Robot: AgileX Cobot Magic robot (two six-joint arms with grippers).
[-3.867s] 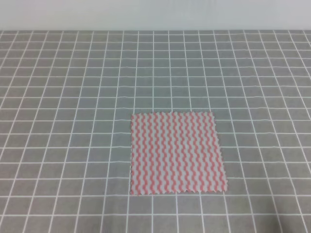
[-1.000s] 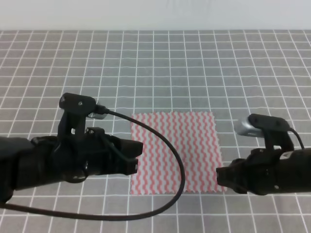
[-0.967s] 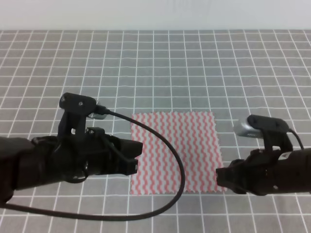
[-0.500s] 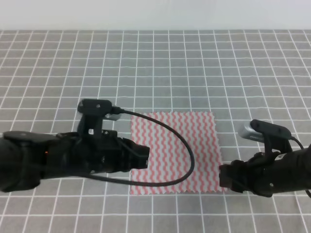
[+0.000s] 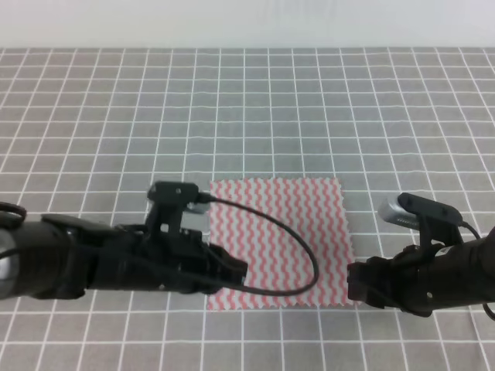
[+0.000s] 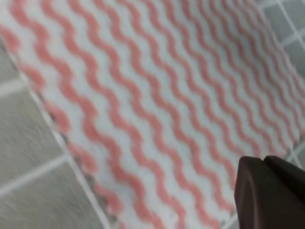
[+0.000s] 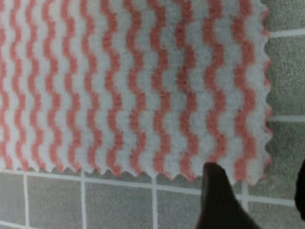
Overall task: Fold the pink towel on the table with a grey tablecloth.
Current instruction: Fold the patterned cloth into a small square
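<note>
Now both arms sit low at the pink towel's [image 5: 282, 239] near corners on the grey bench [image 5: 247, 108]; right fingers [image 7: 219, 200] spread apart, left fingers' [image 6: 269, 193] state unclear

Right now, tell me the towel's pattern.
Pink-and-white wavy zigzag stripes on the pink towel, clearest in the right wrist view.

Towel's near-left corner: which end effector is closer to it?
Left. The left end effector sits over the towel by that corner; the right end effector is at the near-right corner, on the opposite side.
</note>
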